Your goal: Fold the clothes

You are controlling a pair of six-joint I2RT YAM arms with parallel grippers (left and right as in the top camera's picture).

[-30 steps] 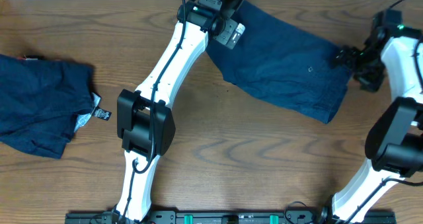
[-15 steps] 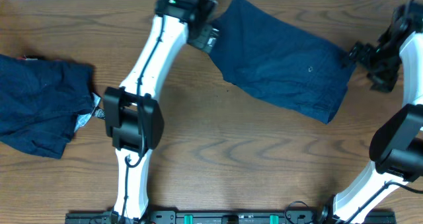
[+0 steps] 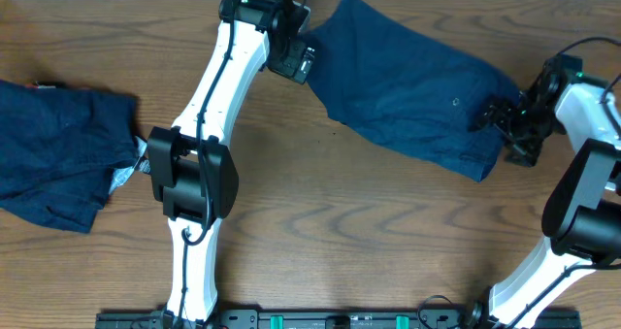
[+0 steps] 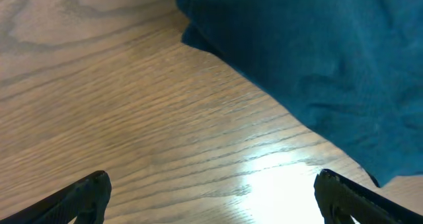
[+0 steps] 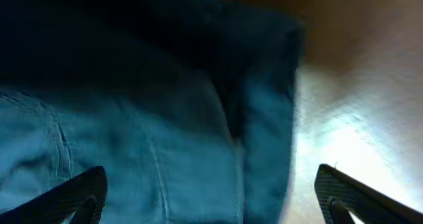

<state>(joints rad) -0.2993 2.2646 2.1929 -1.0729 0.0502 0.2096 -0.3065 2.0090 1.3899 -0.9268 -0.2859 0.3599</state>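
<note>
Overhead, step: shorts [image 3: 408,86] being flanked for a first fold, probably.
Left gripper [image 3: 296,59]: being held released, beside edge.
Right gripper [image 3: 493,115]: starting to close, over edge.
Next: both edges needing pinching.

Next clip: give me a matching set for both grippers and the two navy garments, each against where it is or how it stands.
Things:
1. left gripper
2. right gripper
3. spread garment
4. bunched garment

Place or state:
A. at the left edge of the table
B. open, over fabric at a garment's edge
C. open, over bare wood beside fabric
D. lying flat, upper middle of the table

Pairs: 1-C, 2-B, 3-D, 4-A
</note>
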